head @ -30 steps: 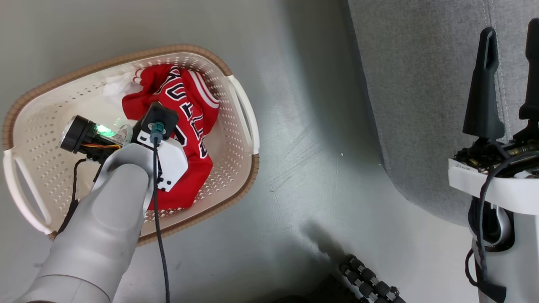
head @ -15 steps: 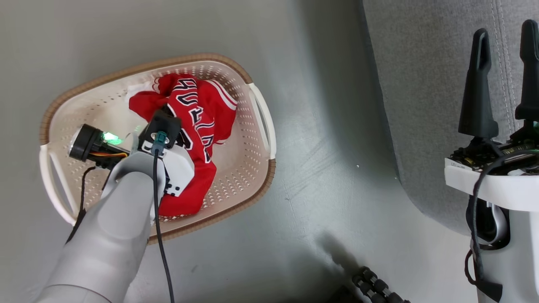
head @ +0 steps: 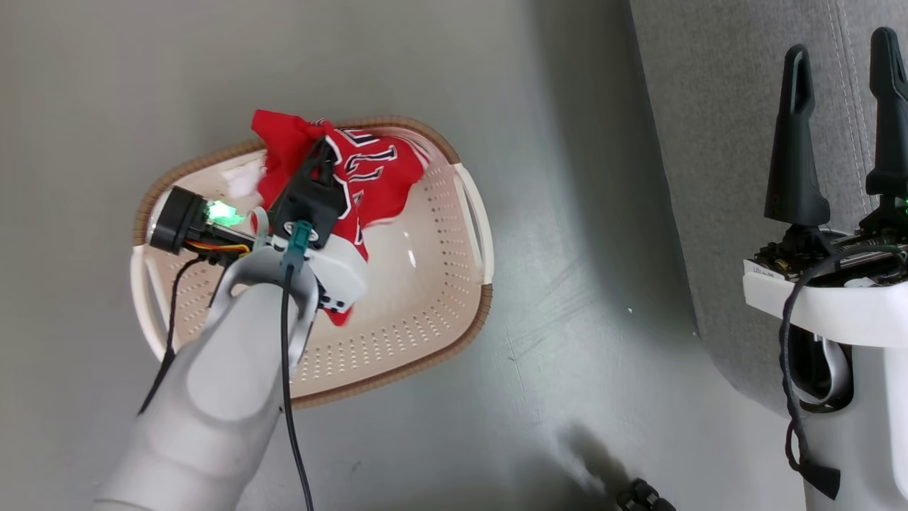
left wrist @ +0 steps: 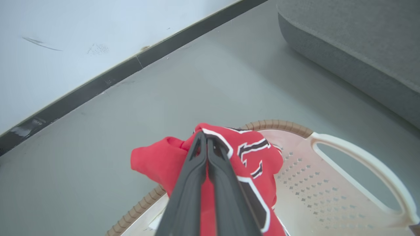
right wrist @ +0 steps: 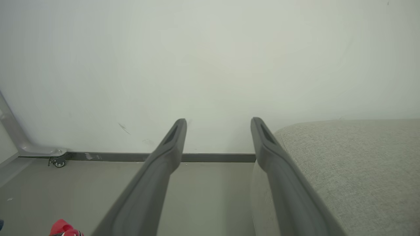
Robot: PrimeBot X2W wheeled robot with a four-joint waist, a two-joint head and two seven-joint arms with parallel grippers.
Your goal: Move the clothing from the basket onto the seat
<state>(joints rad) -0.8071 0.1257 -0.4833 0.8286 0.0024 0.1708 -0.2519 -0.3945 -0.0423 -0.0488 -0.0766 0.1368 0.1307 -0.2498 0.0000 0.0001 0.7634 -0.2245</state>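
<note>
Clothing hangs pinched in left end effector over basket.

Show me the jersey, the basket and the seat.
jersey [left wrist: 259,160], left wrist view, on its red lettered front.
basket [head: 418,298], head view, on its bare perforated floor.
seat [head: 709,142], head view, on its grey top fabric.

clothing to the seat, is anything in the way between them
Nothing visible blocks it. The left gripper holds the clothing up over the basket, and only bare floor lies between the basket and the seat. The right gripper hangs open over the seat's edge, so steer around it.
</note>
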